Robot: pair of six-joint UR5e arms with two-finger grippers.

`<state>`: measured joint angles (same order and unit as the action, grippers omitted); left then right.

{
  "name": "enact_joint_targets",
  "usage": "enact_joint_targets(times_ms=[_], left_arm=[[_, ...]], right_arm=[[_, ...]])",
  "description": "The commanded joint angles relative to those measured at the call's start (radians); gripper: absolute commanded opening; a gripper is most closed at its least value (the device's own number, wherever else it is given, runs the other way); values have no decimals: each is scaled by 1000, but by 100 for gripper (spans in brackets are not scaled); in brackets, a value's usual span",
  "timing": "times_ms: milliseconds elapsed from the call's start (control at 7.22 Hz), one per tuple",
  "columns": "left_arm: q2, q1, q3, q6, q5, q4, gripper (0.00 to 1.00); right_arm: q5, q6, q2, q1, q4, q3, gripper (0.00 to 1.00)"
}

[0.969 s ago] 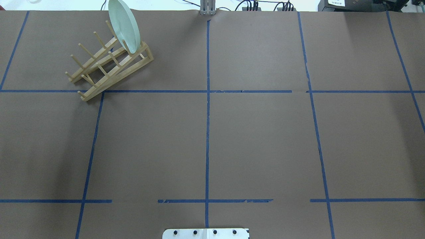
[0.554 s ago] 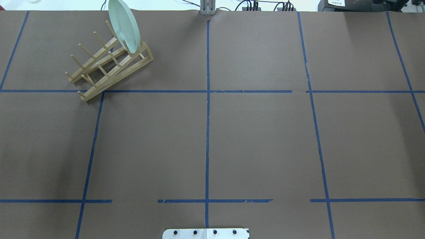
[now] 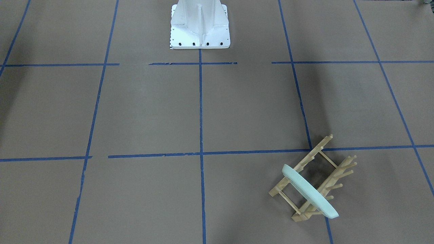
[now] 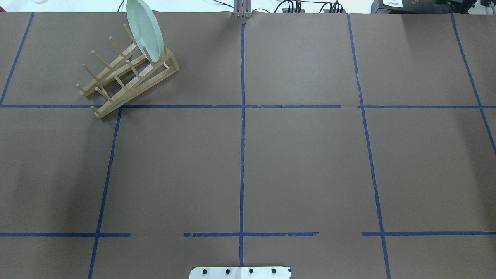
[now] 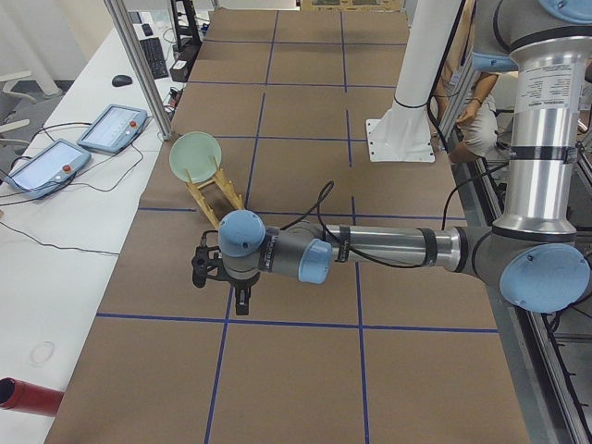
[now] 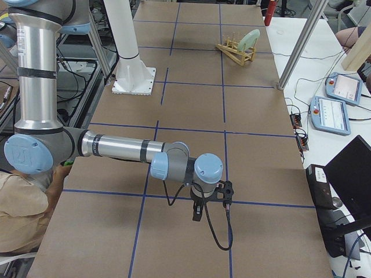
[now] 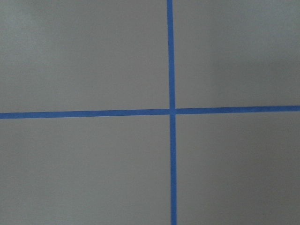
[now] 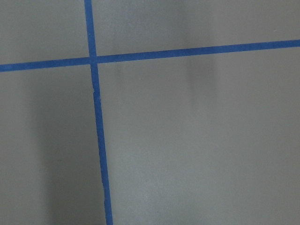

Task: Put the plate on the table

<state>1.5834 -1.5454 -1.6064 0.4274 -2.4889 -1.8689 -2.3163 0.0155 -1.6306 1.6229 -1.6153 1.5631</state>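
One plate (image 4: 145, 31) on edge in one rack (image 4: 133, 90); one table (image 4: 302, 162)

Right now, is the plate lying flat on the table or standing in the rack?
Standing: the plate sits tilted on edge between pegs of the rack, off the table.

Brown table (image 4: 302, 162), blue tape grid. Wooden peg rack (image 4: 135, 91) sits on it in the overhead frame's upper left, one corner over a tape line. White robot base (image 4: 240, 272) at bottom centre.
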Motion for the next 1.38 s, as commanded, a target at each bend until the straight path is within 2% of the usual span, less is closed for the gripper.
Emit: enact_joint_targets(times_ms=[0,138,277,415,554,692,831,1246], left_arm=[[157,176,38,605,-35,-297,100],[322,283,101,830,3,-323,100],[454,376,135,1037,124,-331,100],[493,383,140,1192,240,-423,100],[497,387,172,1375,321,-617,100],[548,439,257,1497,536,-763,100],[585,490,311,1496,597,-765,100],[625,525,376,1467,613,-765,97]], right_arm=[[0,0,0,0,0,0,100],[0,0,0,0,0,0,100],[0,0,0,0,0,0,100],[0,0,0,0,0,0,100],[0,0,0,0,0,0,100],[0,0,0,0,0,0,100],[0,0,0,0,0,2,100],[0,0,0,0,0,2,100]])
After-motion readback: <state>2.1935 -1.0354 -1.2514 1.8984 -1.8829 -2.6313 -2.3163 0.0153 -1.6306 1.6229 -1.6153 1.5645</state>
